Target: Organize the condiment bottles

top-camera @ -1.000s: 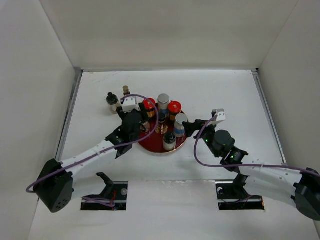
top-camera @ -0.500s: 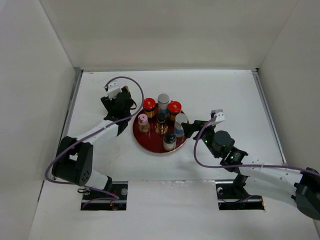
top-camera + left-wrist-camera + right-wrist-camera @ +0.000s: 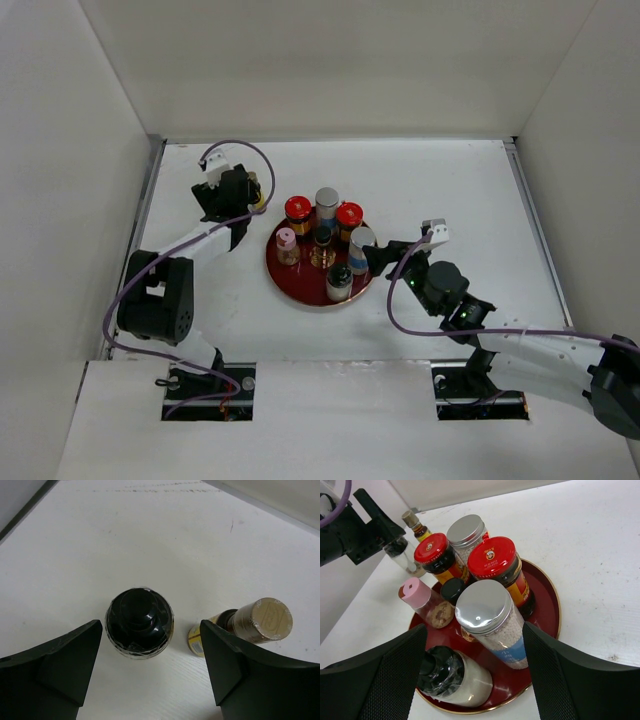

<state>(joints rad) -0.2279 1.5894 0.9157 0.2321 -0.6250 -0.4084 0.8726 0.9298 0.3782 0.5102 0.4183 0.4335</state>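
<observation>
Wall (image 3: 70, 200) panelling closes off the bench (image 3: 450, 180) just to the outer side of the left pincer (image 3: 150, 625), which hangs near the far-left corner with little room on that side. Its fingers stand wide, one on each side of a black-capped bottle (image 3: 140, 621) that is upright on the bench. Bare bench shows between the bottle and each finger, so nothing is held. Just past the tip of its right finger stands a slim yellow bottle (image 3: 260, 621) with a tan cap, close beside the black-capped bottle but apart from it. Whether it touches the finger cannot be told. Ahead of this pincer the bench runs bare to the back edge.

Between the two pincers sits a round dark-red tray (image 3: 545, 592), crowded. It carries two red-capped jars (image 3: 492, 555), a far silver-capped shaker (image 3: 466, 530), a pink-capped bottle (image 3: 415, 590), a small black cap (image 3: 452, 587) in the middle and a black-capped jar of white grains (image 3: 442, 667) at the near rim.

The right pincer (image 3: 475, 627) faces the tray's right side, fingers wide and holding nothing. A near silver-capped shaker (image 3: 482, 607) stands upright in the gap ahead of it, clear of both fingers. On the outer side of this pincer the bench lies open as far as the right edge rail (image 3: 527, 210).
</observation>
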